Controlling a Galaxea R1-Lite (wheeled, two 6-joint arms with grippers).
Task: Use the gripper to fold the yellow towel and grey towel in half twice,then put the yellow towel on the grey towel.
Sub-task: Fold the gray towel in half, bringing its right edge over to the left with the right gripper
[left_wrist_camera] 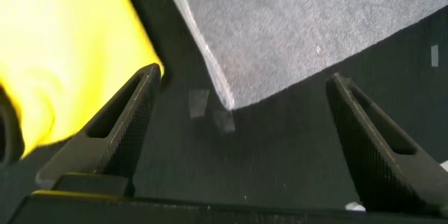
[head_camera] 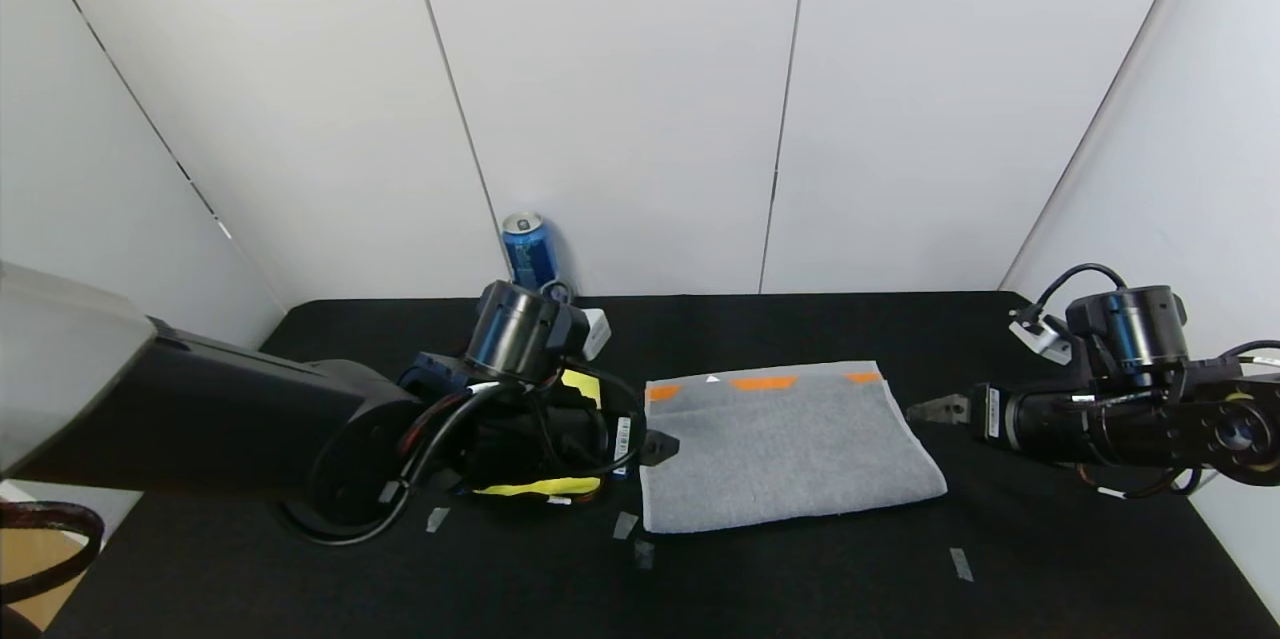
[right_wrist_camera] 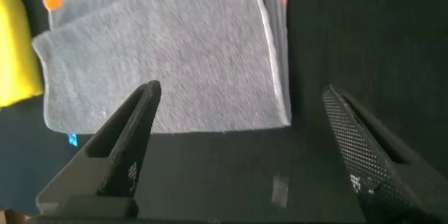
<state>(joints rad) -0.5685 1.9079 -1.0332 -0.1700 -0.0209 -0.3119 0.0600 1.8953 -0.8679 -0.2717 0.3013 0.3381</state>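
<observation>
White panelled walls enclose a black-topped bench (head_camera: 800,579) bearing, from left to right: the left gripper (head_camera: 662,446), fingers spread wide and empty, over the bright yellow microfibre towel (head_camera: 540,487), which lies mostly hidden beneath that arm just beside the light grey terry towel (head_camera: 790,454); that towel, already doubled over with its orange marks along the far edge, presumably set centrally so both arms reach it; and the right gripper (head_camera: 925,411), fingers likewise apart and holding nothing, near the towel's right edge. Behind the left arm against the wall stands a blue drinks can (head_camera: 527,251), its lettering unreadable, and no other writing can be made out.
</observation>
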